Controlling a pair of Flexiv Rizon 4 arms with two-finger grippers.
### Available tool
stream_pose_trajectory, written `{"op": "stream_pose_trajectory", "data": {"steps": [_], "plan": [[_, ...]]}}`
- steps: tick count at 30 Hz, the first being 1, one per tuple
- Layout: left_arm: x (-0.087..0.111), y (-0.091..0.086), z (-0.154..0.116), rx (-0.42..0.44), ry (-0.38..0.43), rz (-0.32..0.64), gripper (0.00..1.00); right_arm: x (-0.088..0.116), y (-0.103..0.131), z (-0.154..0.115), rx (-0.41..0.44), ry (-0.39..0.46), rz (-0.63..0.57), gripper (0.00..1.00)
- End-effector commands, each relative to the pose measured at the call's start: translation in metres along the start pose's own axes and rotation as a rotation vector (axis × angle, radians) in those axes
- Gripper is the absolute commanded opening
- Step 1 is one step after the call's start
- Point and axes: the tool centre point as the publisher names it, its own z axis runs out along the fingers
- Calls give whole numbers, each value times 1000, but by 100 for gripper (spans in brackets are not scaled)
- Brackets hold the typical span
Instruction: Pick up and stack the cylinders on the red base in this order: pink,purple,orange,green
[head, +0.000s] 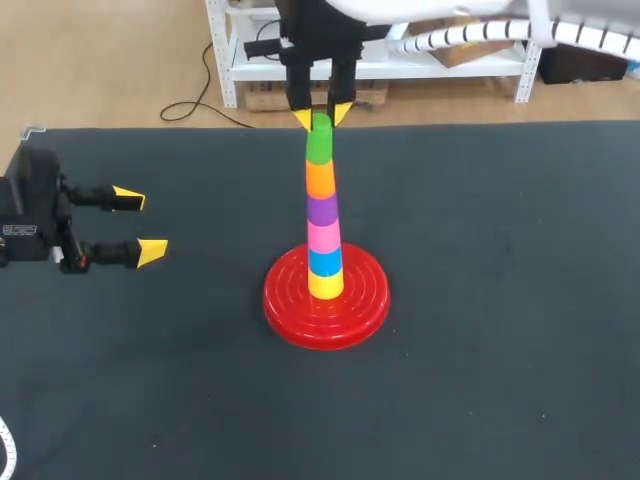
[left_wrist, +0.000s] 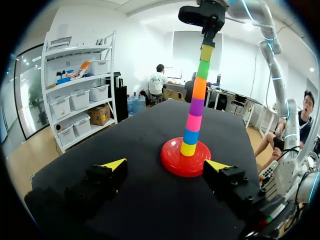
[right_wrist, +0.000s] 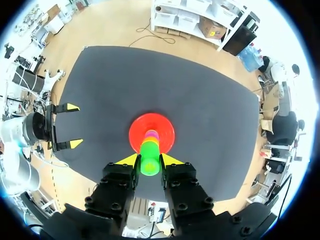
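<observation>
Black cloth covered the surface (head: 500, 350), with the red base (head: 285, 310) near its middle carrying a tall, thin tower. The pink (head: 323, 237), purple (head: 322, 210) and orange (head: 320, 178) cylinders sat under the green cylinder (head: 319, 145) at the top. The right hand (head: 321, 115) looked clamped on the green one. The left hand (head: 140, 225) hung with fingers apart near the surface's left edge. A finger dragging on release could probably tilt the green piece and topple the tower.
</observation>
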Motion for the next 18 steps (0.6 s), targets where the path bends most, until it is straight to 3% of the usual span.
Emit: {"op": "stream_pose_trajectory", "data": {"steps": [1,18], "plan": [[2,0,2,-6,-9,4,100,-7,2,4,7,32,12,0],[2,0,2,-6,-9,4,100,-9,-2,18,24,64,37,0]]}}
